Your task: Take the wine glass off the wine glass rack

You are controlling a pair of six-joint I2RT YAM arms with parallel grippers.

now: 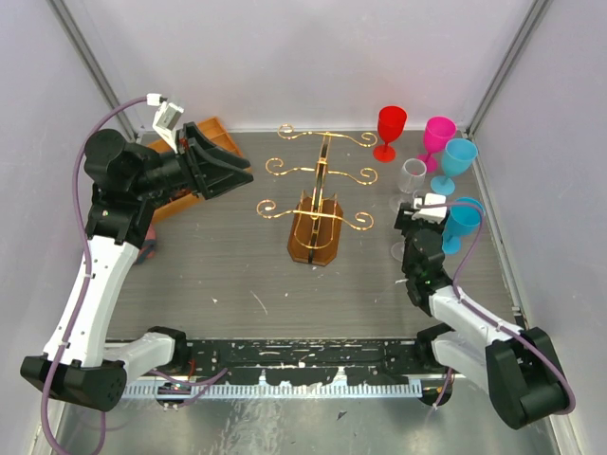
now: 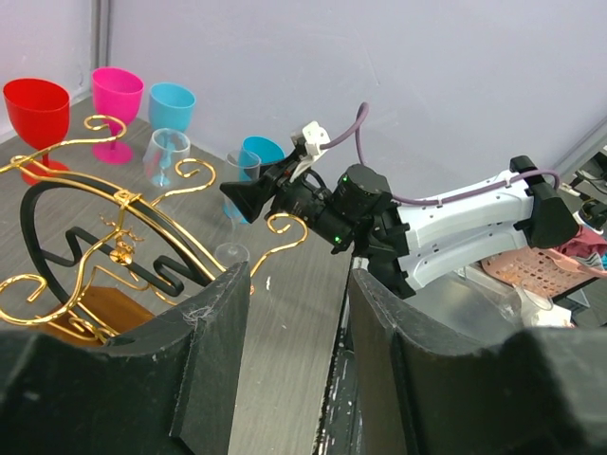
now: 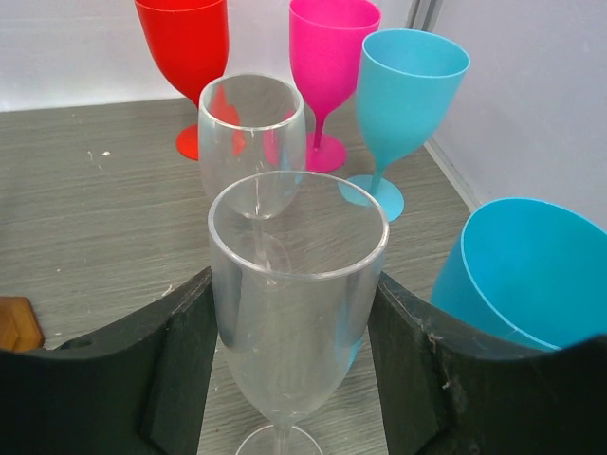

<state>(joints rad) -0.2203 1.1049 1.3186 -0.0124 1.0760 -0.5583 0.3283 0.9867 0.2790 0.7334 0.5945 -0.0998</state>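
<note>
Set-down, likely — right gripper point(image 3: 294, 284) clasps the clear wine glass point(image 3: 299, 237) upright among other glasses point(image 3: 415, 85), off the wine glass rack point(image 1: 315, 242); left gripper point(image 2: 299, 280) gapes empty.

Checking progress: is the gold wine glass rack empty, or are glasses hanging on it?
Empty. The wine glass rack shows bare scroll arms in the top view.

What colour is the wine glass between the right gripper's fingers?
Clear, colourless wine glass; best in the right wrist view.
</note>
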